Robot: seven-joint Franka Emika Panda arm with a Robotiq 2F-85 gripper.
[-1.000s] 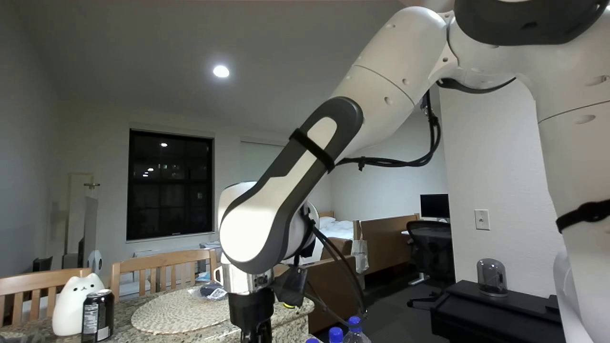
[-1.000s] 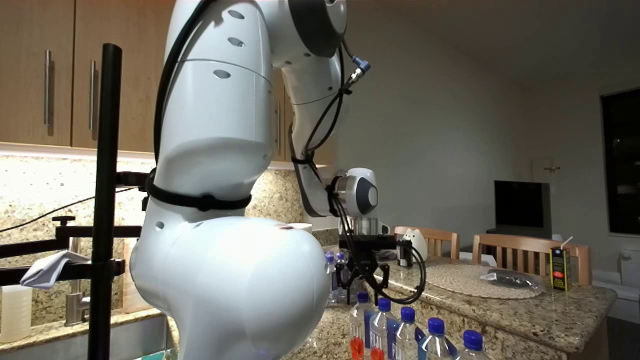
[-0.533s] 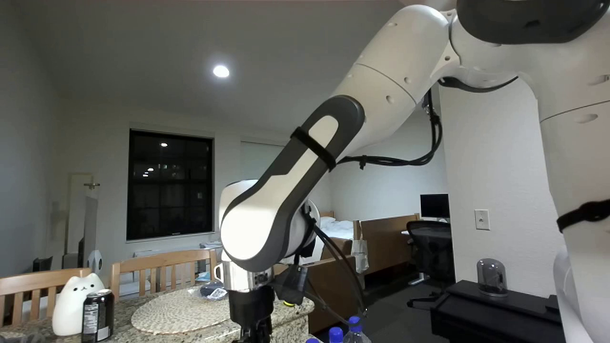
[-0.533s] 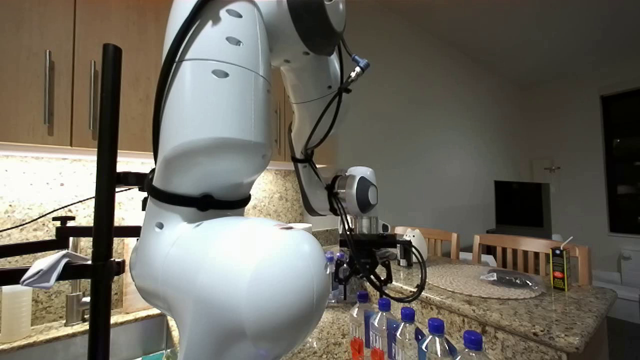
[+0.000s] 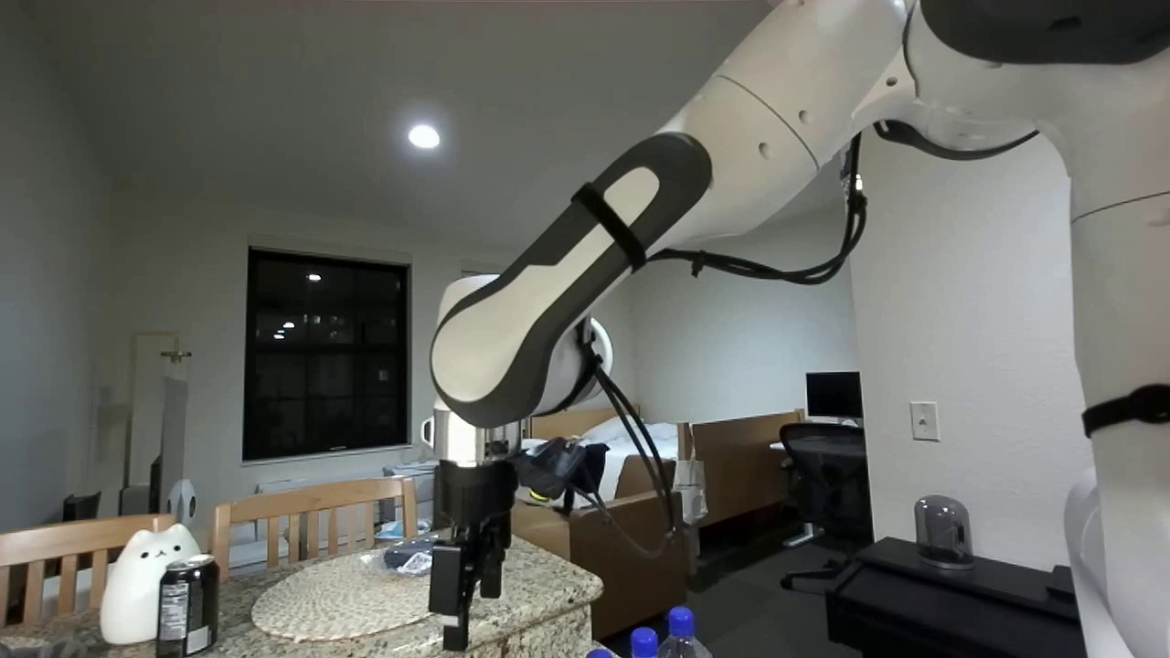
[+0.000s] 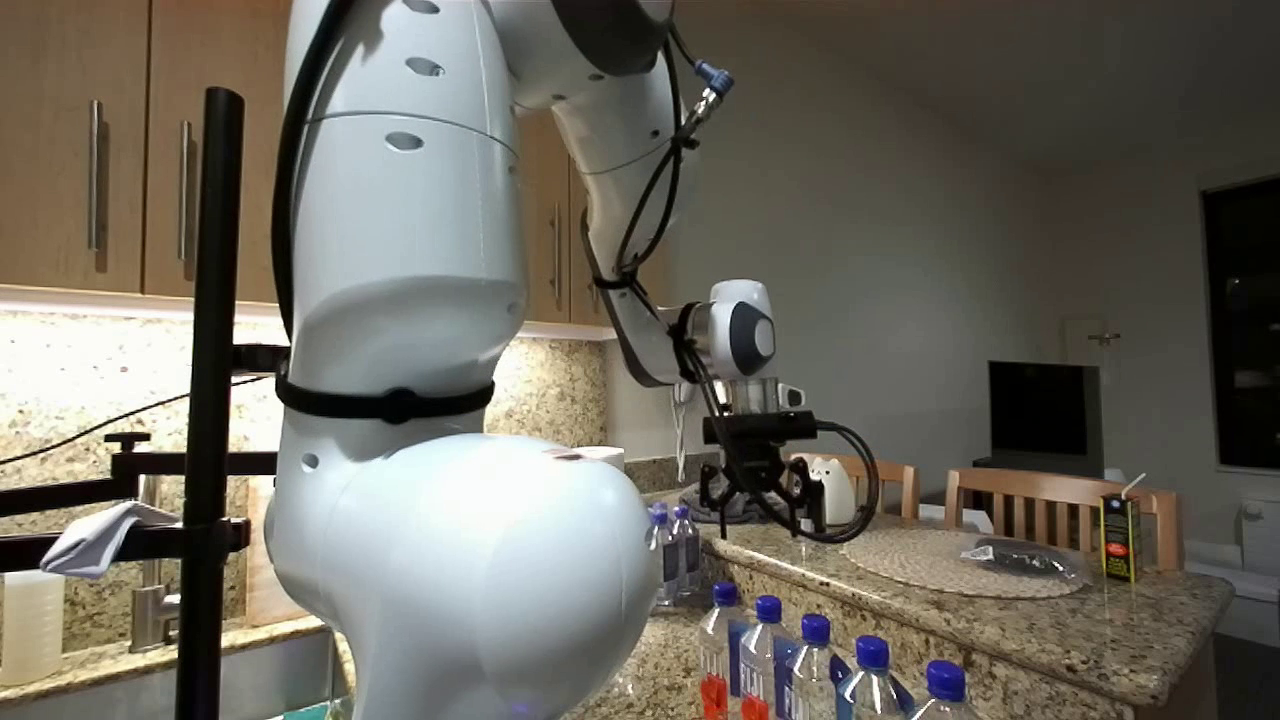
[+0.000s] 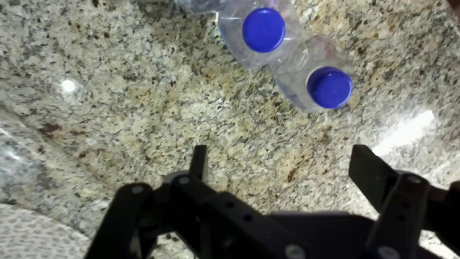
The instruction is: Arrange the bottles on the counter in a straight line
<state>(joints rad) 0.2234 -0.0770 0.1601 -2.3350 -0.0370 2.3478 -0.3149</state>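
Jaws spread wide on the black gripper [image 7: 279, 158], and between the fingertips [image 7: 197, 160] I see only the speckled stone of the counter [image 7: 222, 118]; it has hold of nothing. From both exterior views it hangs pointing straight down.

Five bottles [image 6: 815, 668] stand upright in an exterior view, every long axis vertical, their blue caps [image 6: 816, 629] turned to the ceiling. The row runs on a slant, far end at the left and near end at the right, and the caps fall close to one straight line. Lettering climbs the sides of the farther ones, along the height of each. Their bases are cut off by the bottom edge. They are near the raised part of the counter, where a round woven mat [image 6: 915, 560] lies. Farther back, another pair of bottles [image 6: 688, 550] stands just as upright, beside the white bulge of the arm [image 6: 470, 570].

In an exterior view, three caps [image 5: 644, 642] just peep over the bottom edge.

Seen down from the wrist, two bottles [image 7: 298, 82] point their caps up at the lens, set on a diagonal from upper left to lower right; whether their bodies touch, I cannot tell. Part of one more shows at the top edge. Both are apart from the fingertips.
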